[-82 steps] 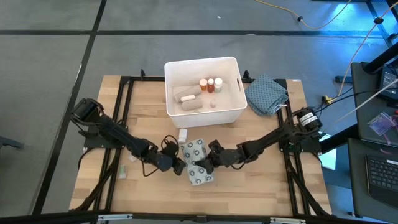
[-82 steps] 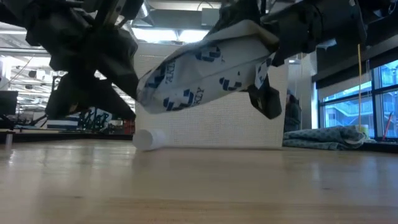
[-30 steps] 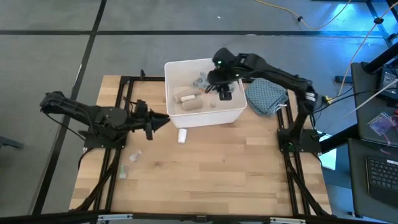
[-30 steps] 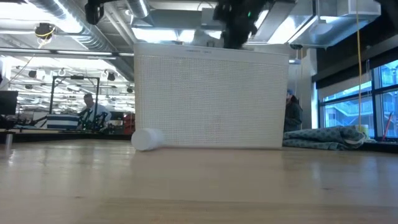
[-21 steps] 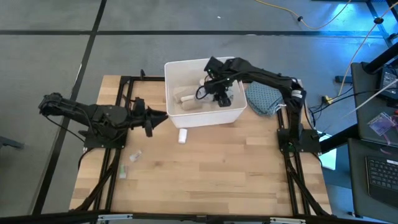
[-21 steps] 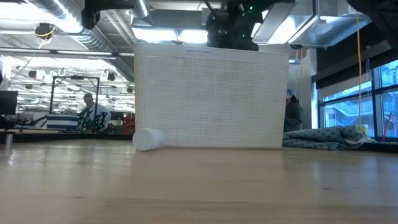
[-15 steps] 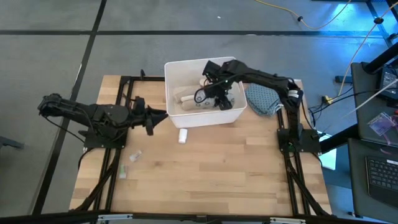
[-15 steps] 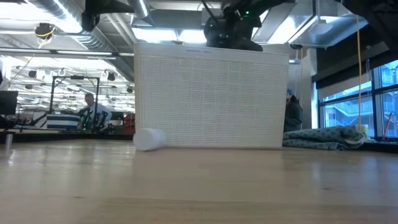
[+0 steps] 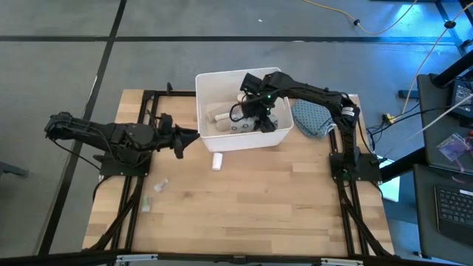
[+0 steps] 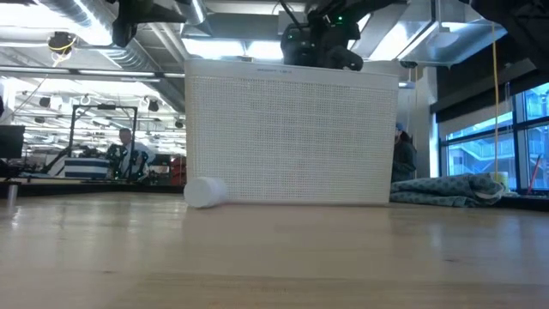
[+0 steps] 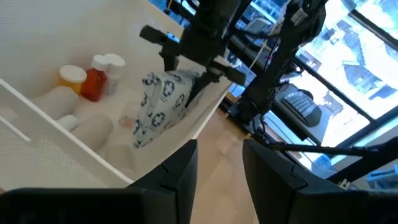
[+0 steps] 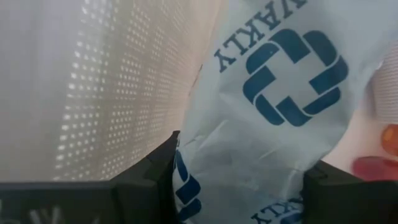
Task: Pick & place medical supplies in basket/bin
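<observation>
Overhead, the right gripper (image 9: 247,112) hangs inside the white tub (image 9: 238,139), clamped on a printed packet (image 9: 241,127) that dangles toward the tub floor among 2 pale rolls (image 9: 222,119); the left gripper (image 9: 194,135) waits just outside the tub's left wall, and a white bottle (image 9: 216,160) lies on the wooden table (image 9: 244,214) just in front of the tub, with a blue-grey cloth (image 9: 316,112) to the tub's right. From table level, the tub's perforated wall (image 10: 292,142), the lying bottle (image 10: 203,192) and the right arm's head (image 10: 319,39) above the rim show. Past the left wrist's own fingers (image 11: 180,174), which stand narrowly apart with nothing between them, the packet (image 11: 160,107) hangs beside 3 capped bottles (image 11: 93,74). At the right wrist, the packet (image 12: 261,124) fills the space between both fingers (image 12: 152,180). Judging by this, the placing step is nearly done; next the right jaws should part to drop the packet, then lift clear of the rim before fetching the lying bottle.
</observation>
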